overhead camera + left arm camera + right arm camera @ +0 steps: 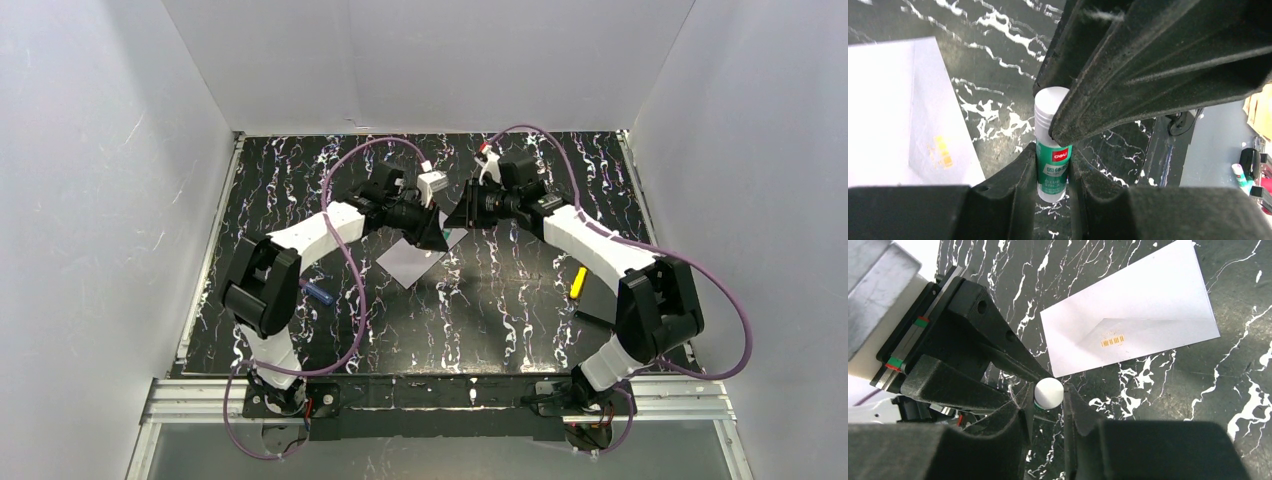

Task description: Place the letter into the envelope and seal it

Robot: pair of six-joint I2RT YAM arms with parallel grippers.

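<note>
The left gripper (1053, 152) is pinching the green-labelled body of a glue stick (1052, 172). The right gripper (1048, 401) is closed on its white cap (1049, 392) from the opposite end, so the two meet nose to nose above the table (520, 300).

The stick is rigid, smooth plastic. The cap should come off with a straight pull or a twist, provided the body grip does not slip.

Below and just beyond the fingers, the envelope (1133, 325) lies flat, with a small orange barcode mark showing near a fold line. I cannot tell whether the flap is stuck down. The letter is not in sight; it may be inside.

The envelope looks thin, light and limp, and it is likely to skate on the glossy table under any sideways push. It is best pinned by its body while the flap is taken at its free edge.

Farther off to the right gripper's side lie a yellow marker (578, 282) and a black rectangle (595, 303).
</note>
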